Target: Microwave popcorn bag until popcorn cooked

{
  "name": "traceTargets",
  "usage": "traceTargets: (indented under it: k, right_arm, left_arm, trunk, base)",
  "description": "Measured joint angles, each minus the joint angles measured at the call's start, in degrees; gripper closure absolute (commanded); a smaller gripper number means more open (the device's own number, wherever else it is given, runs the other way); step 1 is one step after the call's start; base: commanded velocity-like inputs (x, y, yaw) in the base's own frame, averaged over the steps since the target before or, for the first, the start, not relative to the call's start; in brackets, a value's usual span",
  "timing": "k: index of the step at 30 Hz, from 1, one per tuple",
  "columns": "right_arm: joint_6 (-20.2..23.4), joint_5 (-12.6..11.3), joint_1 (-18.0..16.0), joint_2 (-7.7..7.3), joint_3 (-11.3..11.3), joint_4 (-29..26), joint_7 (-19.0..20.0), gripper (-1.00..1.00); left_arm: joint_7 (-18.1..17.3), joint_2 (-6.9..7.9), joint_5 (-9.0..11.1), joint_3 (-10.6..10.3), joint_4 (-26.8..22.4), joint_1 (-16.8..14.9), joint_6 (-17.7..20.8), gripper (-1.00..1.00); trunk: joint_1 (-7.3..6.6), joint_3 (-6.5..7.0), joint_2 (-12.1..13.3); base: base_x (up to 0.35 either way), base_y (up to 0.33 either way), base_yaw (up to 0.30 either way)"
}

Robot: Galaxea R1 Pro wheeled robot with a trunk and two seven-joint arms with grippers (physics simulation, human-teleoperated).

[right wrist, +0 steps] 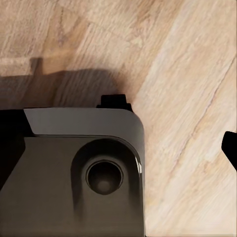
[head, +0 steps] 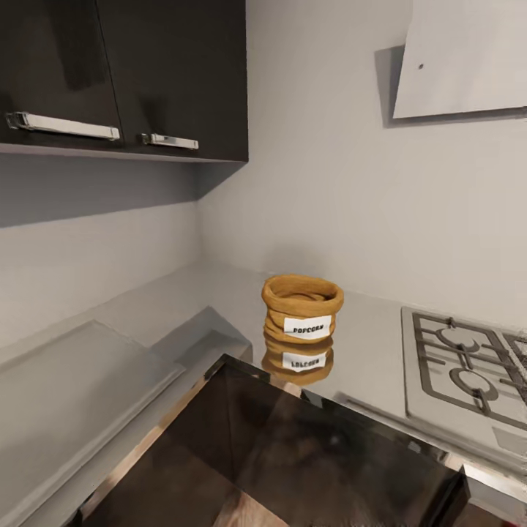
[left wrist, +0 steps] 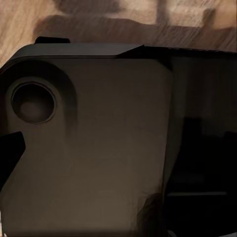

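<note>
Neither gripper's state can be told: both wrist cameras look down past the robot's dark base (right wrist: 74, 173) at the wooden floor (right wrist: 187, 74), and only a dark sliver at each picture's edge might be a fingertip. The arms seem to hang low, well away from any work.

From the head camera, the popcorn bag (head: 302, 307) stands upright on the glossy grey desk (head: 366, 359), near the centre of the picture, its white label facing the robot and its mirror image just below it. The steel gas hob (head: 468, 366) lies at its three o'clock, near but apart. Dark wall cabinets (head: 124, 73) hang at eleven o'clock, the white hood (head: 461, 58) at one o'clock.

The risks, as I judge them: an arm raised from below could strike the desk's front edge. The bag looks light and soft, so a hard squeeze could crush its rolled rim or a nudge could tip it toward the hob.
</note>
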Motion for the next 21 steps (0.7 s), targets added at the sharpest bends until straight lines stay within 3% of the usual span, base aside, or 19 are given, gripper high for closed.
traceTargets:
  k: [13, 21]
  right_arm:
    - [0.0, 0.0, 0.0, -0.04, -0.1, 0.0, 0.0, -1.0]
    - [1.0, 0.0, -0.1, -0.14, -0.3, 0.0, 0.0, -1.0]
  left_arm:
    - [0.0, 0.02, 0.0, 0.0, 0.0, 0.0, 0.0, -1.0]
    - [0.0, 0.02, 0.0, 0.0, 0.0, 0.0, 0.0, -1.0]
  trunk:
    - [0.0, 0.0, 0.0]
    - [0.0, 0.0, 0.0]
  base:
    - [0.0, 0.01, -0.228]
    - [0.0, 0.0, -0.027]
